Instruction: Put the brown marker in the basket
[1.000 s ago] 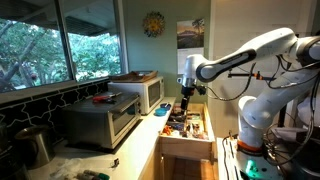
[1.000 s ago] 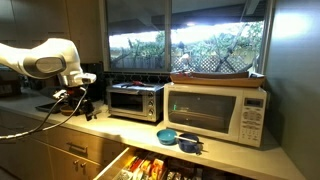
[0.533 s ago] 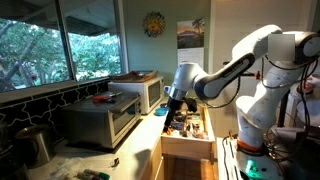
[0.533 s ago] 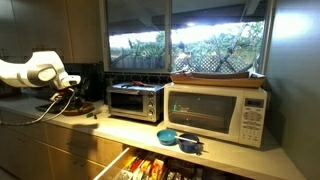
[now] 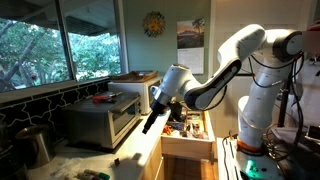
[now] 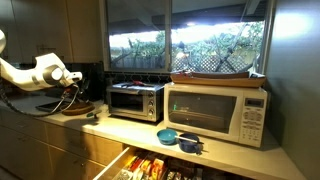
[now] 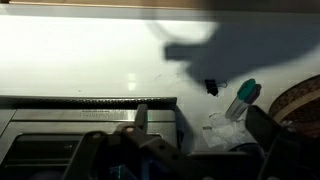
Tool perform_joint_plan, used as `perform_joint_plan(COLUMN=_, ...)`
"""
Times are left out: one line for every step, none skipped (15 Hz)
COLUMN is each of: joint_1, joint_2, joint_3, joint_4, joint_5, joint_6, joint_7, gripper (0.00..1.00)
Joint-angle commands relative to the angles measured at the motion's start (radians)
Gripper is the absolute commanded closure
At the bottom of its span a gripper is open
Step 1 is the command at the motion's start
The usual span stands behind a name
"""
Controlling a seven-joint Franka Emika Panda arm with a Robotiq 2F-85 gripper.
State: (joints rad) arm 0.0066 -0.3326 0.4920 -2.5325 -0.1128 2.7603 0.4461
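A marker [image 7: 243, 98] with a teal cap and a pale body lies on the white counter in the wrist view; I cannot make out a brown colour. My gripper [image 7: 185, 160] hangs above the counter, short of the marker, jaws wide apart and empty. In both exterior views the gripper [image 5: 150, 122] [image 6: 72, 95] points down beside the toaster oven [image 5: 100, 120]. The flat woven basket [image 6: 218, 75] sits on top of the white microwave [image 6: 215, 110]; it also shows in an exterior view [image 5: 135, 76].
The toaster oven's front [image 7: 80, 110] fills the wrist view's lower left. A small dark object [image 7: 211, 87] and crumpled clear plastic [image 7: 225, 128] lie near the marker; a round brown thing [image 7: 302, 105] lies right. An open drawer [image 5: 185, 130] holds several items. Blue bowls [image 6: 175, 137] stand before the microwave.
The arm has swung away from the open drawer, past the toaster oven, and brought the gripper over the counter at that end. The jaws hold nothing throughout.
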Motion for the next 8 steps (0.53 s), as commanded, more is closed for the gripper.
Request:
perform_joint_plan(joint_1=-0.058, joint_2=0.084, joint_3=0.062, joint_4=0.058, joint_5=-0.046, joint_6=-0.016, joint_7=0.116, gripper=0.0)
perform_joint_plan(joint_1=-0.118, joint_2=0.163, joint_3=0.135, joint_4=0.116, joint_5=-0.116, joint_6=-0.017, joint_7=0.227, gripper=0.0)
perform_joint_plan(joint_1=-0.166, joint_2=0.192, joint_3=0.187, joint_4=0.143, joint_5=-0.177, joint_6=-0.021, joint_7=0.292, gripper=0.0)
perform_joint_plan(joint_1=-0.199, joint_2=0.225, joint_3=0.228, joint_4=0.181, joint_5=-0.249, joint_6=-0.039, joint_7=0.367, gripper=0.0)
perform_joint_plan(joint_1=-0.231, joint_2=0.269, joint_3=0.266, joint_4=0.221, joint_5=-0.33, joint_6=-0.054, joint_7=0.442, gripper=0.0)
perform_joint_plan(joint_1=-0.262, joint_2=0.304, joint_3=0.302, joint_4=0.265, joint_5=-0.417, joint_6=-0.086, joint_7=0.519, gripper=0.0)
perform_joint_plan(joint_1=-0.269, joint_2=0.354, joint_3=0.318, joint_4=0.316, joint_5=-0.497, joint_6=-0.117, joint_7=0.58, gripper=0.0)
perform_joint_plan(joint_1=-0.265, joint_2=0.415, joint_3=0.322, joint_4=0.366, joint_5=-0.577, joint_6=-0.141, joint_7=0.653, gripper=0.0)
